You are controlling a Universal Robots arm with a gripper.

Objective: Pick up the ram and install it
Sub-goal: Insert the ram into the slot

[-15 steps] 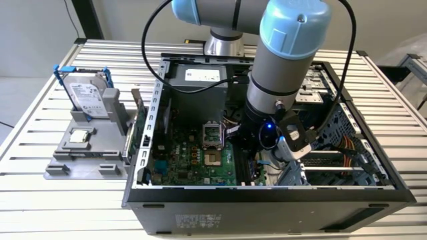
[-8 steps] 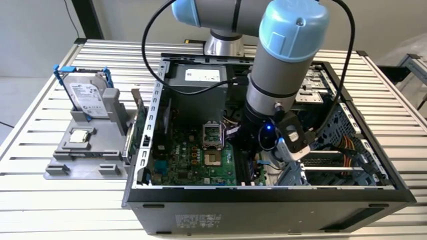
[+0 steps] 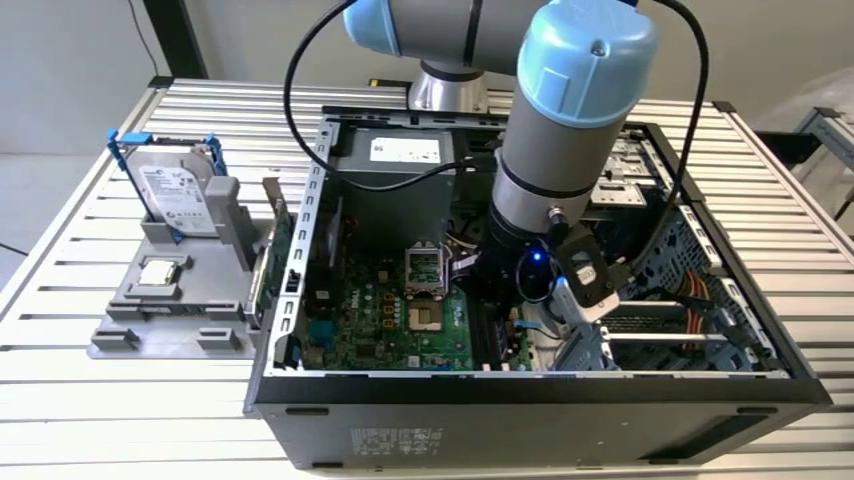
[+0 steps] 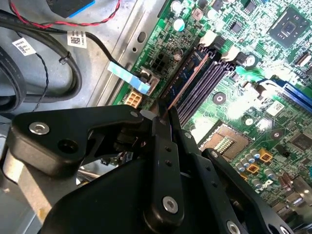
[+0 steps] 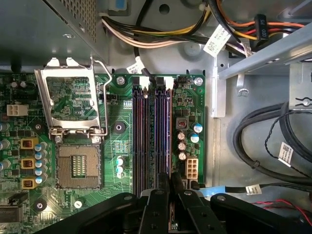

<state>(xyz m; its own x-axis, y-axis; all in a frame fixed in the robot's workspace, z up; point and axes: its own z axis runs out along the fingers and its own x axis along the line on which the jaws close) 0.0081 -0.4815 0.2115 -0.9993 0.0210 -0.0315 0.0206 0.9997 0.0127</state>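
Now | hand (image 4: 163, 119) clamped on ram (image 4: 187, 73) at mobo slots (image 5: 151, 136) | PC case (image 3: 534, 400) on slatted table (image 3: 80, 400)

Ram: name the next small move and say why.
Probably ease it straight down. The ram, pinched near its middle by the gripper, runs parallel with the memory slots rather than across them, so it looks aligned; whether it is fully seated cannot be told.

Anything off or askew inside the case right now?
Nothing damaged or spilled. Only oddity: the CPU socket sits open and empty, its load frame flipped up. The hand holds the ram lined up along the memory slots.
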